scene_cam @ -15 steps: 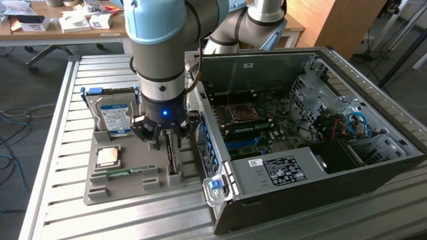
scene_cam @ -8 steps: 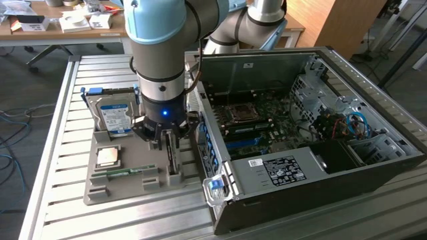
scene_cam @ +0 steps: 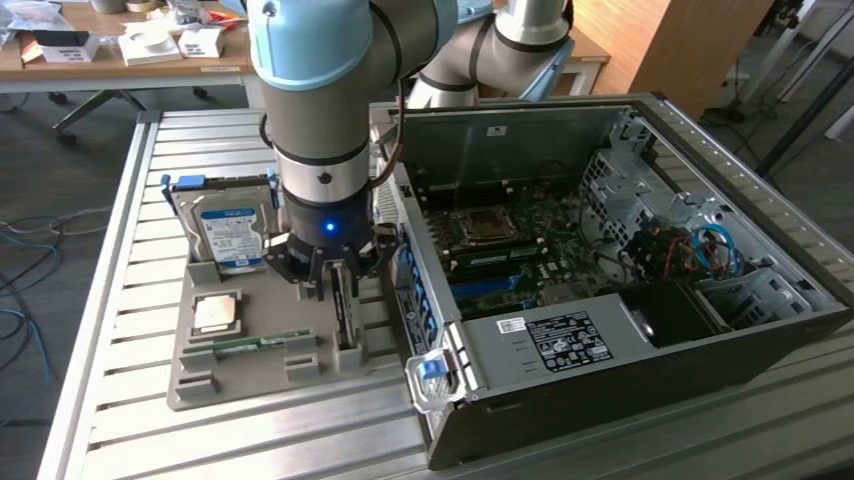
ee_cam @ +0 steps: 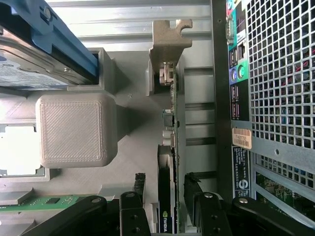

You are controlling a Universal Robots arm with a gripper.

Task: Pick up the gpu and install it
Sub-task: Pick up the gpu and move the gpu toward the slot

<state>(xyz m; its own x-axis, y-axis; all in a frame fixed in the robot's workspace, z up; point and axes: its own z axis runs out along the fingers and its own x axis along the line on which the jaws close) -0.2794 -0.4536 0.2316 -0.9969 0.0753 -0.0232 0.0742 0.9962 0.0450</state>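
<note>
Listing the scene as it stands, we record one arm lowered over a grey fixture tray (scene_cam: 240,385) on the slatted bench (scene_cam: 147,200). Item one, the gpu (scene_cam: 346,325): a thin dark card standing on its edge in a slot of the tray, on the side of the tray nearest the open computer case (scene_cam: 747,330). Its long axis runs along that side of the case, from under the wrist toward the tray's near end. Item two, the gripper (scene_cam: 336,290): it sits directly above the card and straddles it. In the wrist view the gripper (ee_cam: 166,177) has one pad on either face of the gpu (ee_cam: 166,206). We see it spread a little wider than the card, with a strip of grey tray showing between one pad and the black face. We judge that it is not yet pinching, and the card remains seated in its slot. Other tray contents are a blue-labelled hard drive (scene_cam: 230,232) upright at the far end and a narrow green memory stick (scene_cam: 247,345) standing on its edge, both toward the exterior view's left of the card. The case lies just beside the tray, on the exterior view's right.
</note>
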